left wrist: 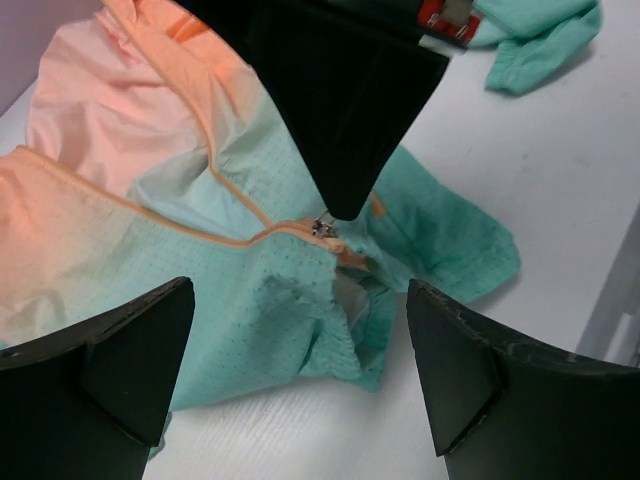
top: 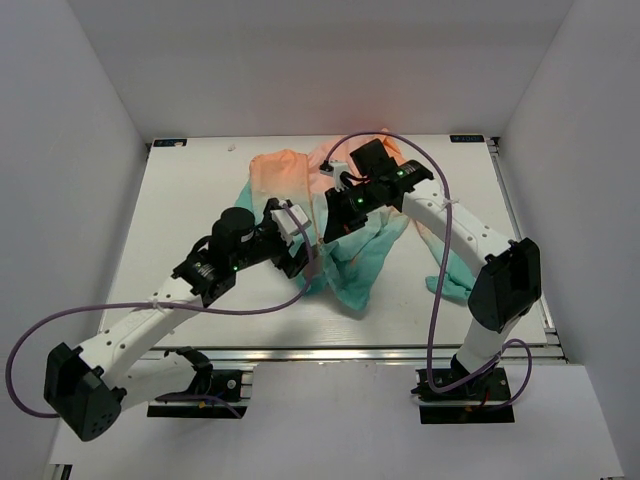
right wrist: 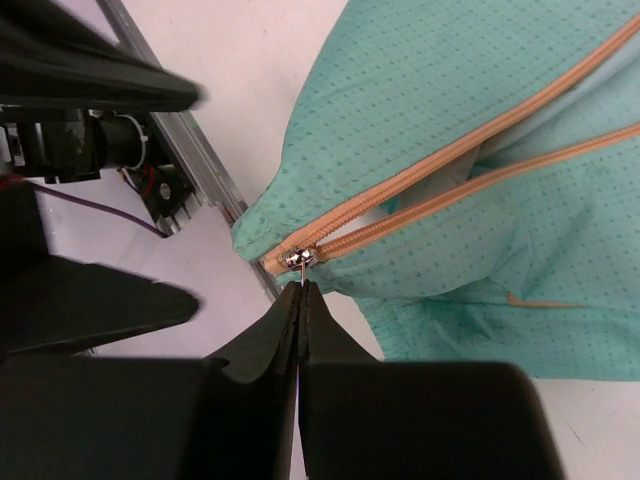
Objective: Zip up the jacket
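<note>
Top: jacket (top: 372,255) crumpled mid-tabletop (top: 200,180), orange end far, teal hem near.
L wrist: left gripper (left wrist: 300,370) fingers spread, empty, above hem.
R wrist: right gripper (right wrist: 300,292) fingers pressed together, pinching zipper pull (right wrist: 298,260) at hem.

Peach-orange fades to teal across the jacket (top: 365,265).
Fine darker dots pattern the teal cloth; the zipper (right wrist: 450,152) tape is orange, its slider (right wrist: 298,260) silver. The left gripper (left wrist: 300,288) and right gripper (right wrist: 300,290) are black, the cables (top: 432,320) purple, the table (top: 190,190) white.
</note>
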Tool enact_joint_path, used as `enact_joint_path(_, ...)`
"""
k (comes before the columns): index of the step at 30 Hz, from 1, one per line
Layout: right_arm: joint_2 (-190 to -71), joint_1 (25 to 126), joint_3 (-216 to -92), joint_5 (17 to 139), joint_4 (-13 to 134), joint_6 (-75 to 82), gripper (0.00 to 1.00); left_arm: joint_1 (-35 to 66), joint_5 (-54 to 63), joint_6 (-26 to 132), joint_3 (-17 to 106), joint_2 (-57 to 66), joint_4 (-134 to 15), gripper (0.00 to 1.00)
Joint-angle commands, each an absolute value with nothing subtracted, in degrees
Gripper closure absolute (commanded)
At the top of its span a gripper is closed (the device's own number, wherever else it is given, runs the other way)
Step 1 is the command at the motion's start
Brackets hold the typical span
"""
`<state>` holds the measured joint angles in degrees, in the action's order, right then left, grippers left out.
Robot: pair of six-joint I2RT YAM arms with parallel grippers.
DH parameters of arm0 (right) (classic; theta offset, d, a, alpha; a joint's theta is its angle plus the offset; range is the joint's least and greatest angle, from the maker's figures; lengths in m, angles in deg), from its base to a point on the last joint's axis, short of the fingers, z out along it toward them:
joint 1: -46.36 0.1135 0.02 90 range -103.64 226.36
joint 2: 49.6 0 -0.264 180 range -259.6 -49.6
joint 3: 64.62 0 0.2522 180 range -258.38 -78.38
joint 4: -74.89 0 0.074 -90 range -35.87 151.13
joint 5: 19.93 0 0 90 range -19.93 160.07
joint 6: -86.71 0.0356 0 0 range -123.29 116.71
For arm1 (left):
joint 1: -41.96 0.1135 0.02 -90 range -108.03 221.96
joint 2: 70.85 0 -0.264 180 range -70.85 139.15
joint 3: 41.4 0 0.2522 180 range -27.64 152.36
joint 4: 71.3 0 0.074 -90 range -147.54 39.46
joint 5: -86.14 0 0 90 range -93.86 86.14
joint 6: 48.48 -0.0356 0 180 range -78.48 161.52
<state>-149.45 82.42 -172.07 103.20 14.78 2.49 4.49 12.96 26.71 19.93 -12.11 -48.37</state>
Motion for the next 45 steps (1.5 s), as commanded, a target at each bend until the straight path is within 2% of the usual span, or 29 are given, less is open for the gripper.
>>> enact_joint_path(1,-148.6,82.2,-175.0,106.0,13.4,3.4,1.00,2.9,7.8,23.7,21.0,-8.5,-49.5,0.04)
enact_joint_path(4,-148.7,82.2,-174.8,106.5,13.7,3.6,1.00,1.9,7.2,22.6,22.2,-4.6,-48.8,0.08)
enact_joint_path(5,-148.9,82.2,-174.7,106.5,13.7,3.5,1.00,1.3,6.8,22.4,23.1,-3.9,-48.4,0.12)
enact_joint_path(13,-149.6,82.1,-173.8,105.9,14.8,3.3,1.00,0.0,1.9,22.7,23.4,-2.1,-49.7,0.21)
enact_joint_path(21,-150.2,82.1,-173.5,104.8,15.2,3.0,1.00,-0.4,0.8,23.4,23.3,-2.2,-51.0,0.40)
enact_joint_path(28,-151.6,82.1,-174.4,104.4,16.9,4.3,1.00,-0.5,5.8,23.5,22.5,-2.6,-51.7,0.69)
enact_joint_path(30,-151.9,82.1,-174.7,103.1,16.8,4.5,1.00,-0.6,6.6,23.9,22.5,-2.6,-52.1,0.85)
enact_joint_path(31,-151.8,82.1,-174.9,102.0,16.9,4.8,1.00,-0.5,6.8,24.1,22.5,-2.6,-52.2,0.99)
enact_joint_path(37,-150.4,82.3,-173.7,95.1,20.3,5.8,1.00,-0.7,7.4,25.4,21.8,-4.0,-51.2,1.00)
enact_joint_path(45,-144.8,87.8,-168.0,72.6,25.3,3.5,1.00,-0.6,5.1,32.3,20.0,-7.4,-50.6,1.00)
